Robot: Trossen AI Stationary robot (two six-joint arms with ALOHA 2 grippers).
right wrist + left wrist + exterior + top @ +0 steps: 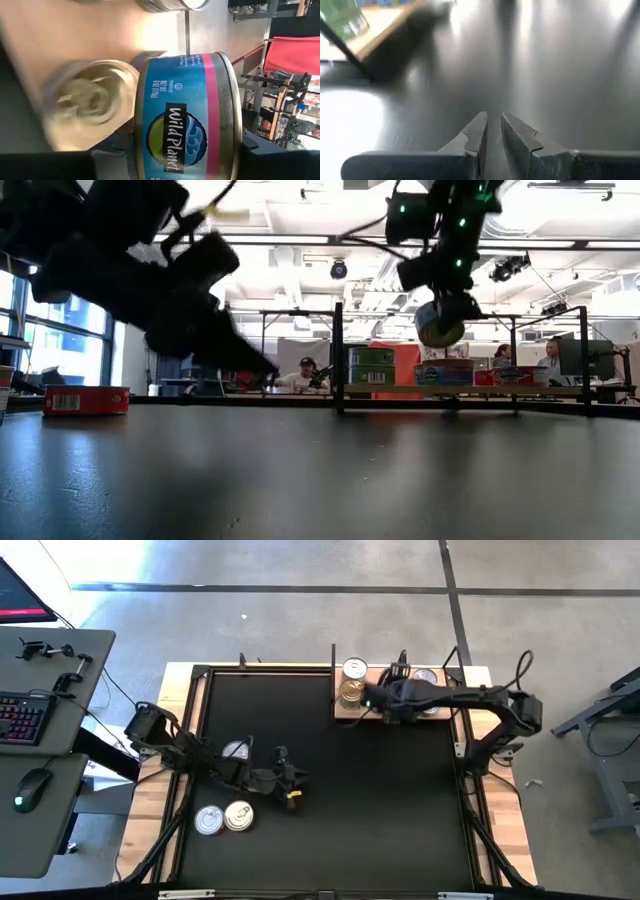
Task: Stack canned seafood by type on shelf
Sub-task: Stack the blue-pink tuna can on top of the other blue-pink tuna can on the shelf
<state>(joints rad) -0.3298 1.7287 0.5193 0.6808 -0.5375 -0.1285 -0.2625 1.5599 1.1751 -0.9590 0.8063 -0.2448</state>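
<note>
My right gripper point(378, 700) is shut on a blue-labelled tin point(182, 110) with a pink band, above the light wooden shelf point(345, 712) at the table's far edge. The tin also shows lifted in the low view point(440, 323). Gold-lidded tins point(353, 691) and silver-lidded tins point(354, 668) stand on the shelf, one more point(427, 678) behind the arm. Two silver-lidded tins point(236, 750) and one gold-lidded tin, point(208, 820), point(239, 815) lie flat on the black mat at the left. My left gripper point(290, 786) hovers over the mat, open and empty point(492, 137). My right gripper pinches the blue tin between its two fingers, one on each flat end point(231, 115), so the label wall faces the wrist camera. The tin is lifted clear of the shelf and held tilted point(440, 323), above a tin point(90, 97) standing on the board.
A black frame post point(333, 670) stands at the shelf's left end. Tins show on the shelf in the low view point(372, 367). A desk with a keyboard point(22, 718) is off the table's left side. People sit in the room behind point(305, 375).
</note>
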